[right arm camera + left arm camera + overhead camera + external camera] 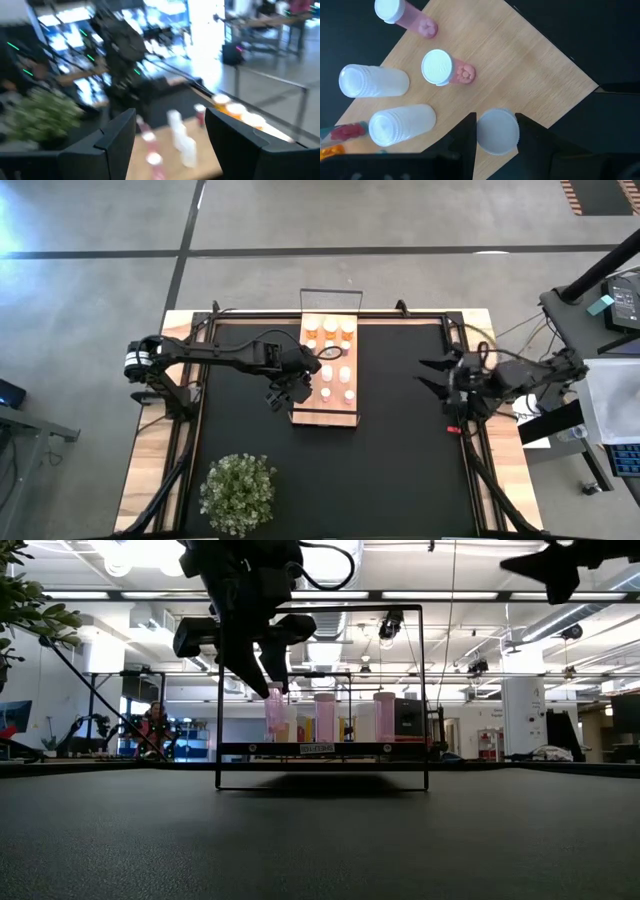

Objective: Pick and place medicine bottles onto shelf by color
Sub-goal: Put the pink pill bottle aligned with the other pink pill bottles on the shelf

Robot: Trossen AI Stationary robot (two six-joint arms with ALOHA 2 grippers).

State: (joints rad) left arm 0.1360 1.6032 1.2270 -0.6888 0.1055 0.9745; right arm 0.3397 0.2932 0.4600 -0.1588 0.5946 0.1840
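Note:
The light wood shelf [312, 417] stands on the black mat, with wire rails at its short ends. On it stand orange bottles [329, 330] at the far end, pale white ones [336, 371] in the middle and pink ones [349, 394] toward the near end. My left gripper [292, 391] is over the shelf's near left corner, shut on a white-capped bottle [497, 131] with a pink body [274, 712]. My right gripper [435, 375] is open and empty over the mat's right side. My left gripper pinches the bottle at its white cap [482, 132], one finger on each side. The fingers [468, 131] come from above, pointing down. The bottle stands upright below them, its body reaching down to the shelf board [320, 748]; whether it rests there I cannot tell.
A bushy green plant [238, 492] stands at the mat's near left. Two pink bottles [447, 70] and two pale ones [372, 81] stand close to the held one. The mat [400, 460] lies bare between the shelf and my right arm.

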